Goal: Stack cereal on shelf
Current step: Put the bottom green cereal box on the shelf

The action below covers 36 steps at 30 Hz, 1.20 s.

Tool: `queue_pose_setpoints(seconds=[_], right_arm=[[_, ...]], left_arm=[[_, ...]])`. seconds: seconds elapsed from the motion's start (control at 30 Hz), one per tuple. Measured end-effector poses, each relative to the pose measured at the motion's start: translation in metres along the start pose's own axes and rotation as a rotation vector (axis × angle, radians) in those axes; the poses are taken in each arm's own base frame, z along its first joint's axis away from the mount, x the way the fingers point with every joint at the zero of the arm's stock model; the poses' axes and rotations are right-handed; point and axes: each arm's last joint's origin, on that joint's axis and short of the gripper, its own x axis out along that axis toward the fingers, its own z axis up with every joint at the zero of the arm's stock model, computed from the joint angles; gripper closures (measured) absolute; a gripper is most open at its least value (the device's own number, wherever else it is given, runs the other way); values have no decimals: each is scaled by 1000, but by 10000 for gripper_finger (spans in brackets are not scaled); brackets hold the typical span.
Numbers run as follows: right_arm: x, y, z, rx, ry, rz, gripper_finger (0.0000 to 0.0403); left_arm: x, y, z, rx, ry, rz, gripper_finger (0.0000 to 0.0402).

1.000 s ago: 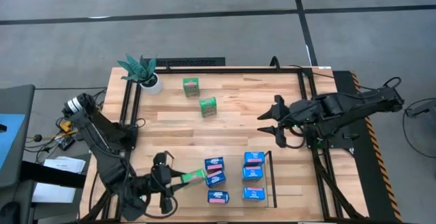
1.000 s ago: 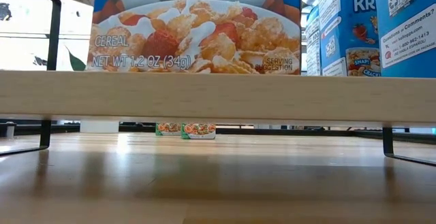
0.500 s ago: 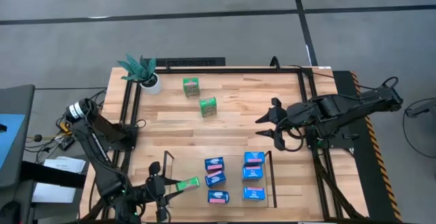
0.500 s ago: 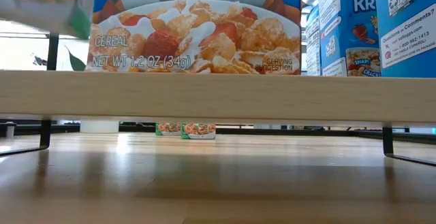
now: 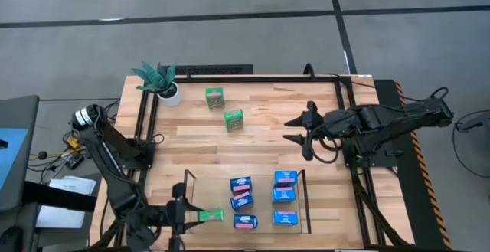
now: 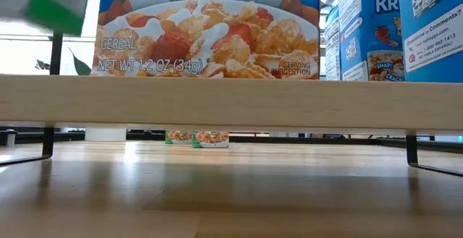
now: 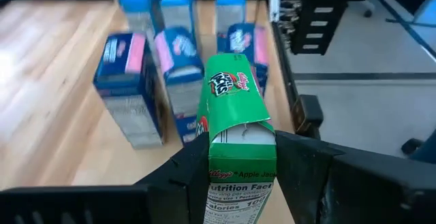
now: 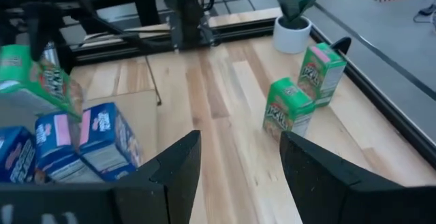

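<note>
Green cereal box (image 7: 235,118) lengthwise toward shelf (image 5: 302,198)

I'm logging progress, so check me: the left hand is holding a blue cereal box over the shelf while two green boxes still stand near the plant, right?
Not quite. The box in the left hand is green, not blue, as the left wrist view shows. The rest holds: it is over the shelf, and two green boxes stand near the plant.

A light wood tabletop (image 5: 260,148) carries a potted plant (image 5: 161,81) at its far left corner, two green cereal boxes (image 5: 224,108) near it, and a low dark-railed shelf (image 5: 303,203) at the near edge holding six blue cereal boxes (image 5: 264,200).
</note>
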Motion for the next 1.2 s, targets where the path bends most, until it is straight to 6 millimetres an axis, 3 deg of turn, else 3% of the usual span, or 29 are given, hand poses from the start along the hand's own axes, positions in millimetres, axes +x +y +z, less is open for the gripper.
queue_pose_setpoints(seconds=[0.1,0.43,1.0,1.2], right_arm=[[0,-1,0,3,-3,-5,179],[1,-2,1,5,-6,-9,179],[1,-2,0,-6,2,-5,179],[1,-2,0,-8,2,-5,179]], left_arm=[[1,2,0,9,-13,-10,274],[5,20,-31,-116,-109,-114,274],[12,26,-31,-89,-111,-101,272],[17,29,-28,-103,-95,-116,238]])
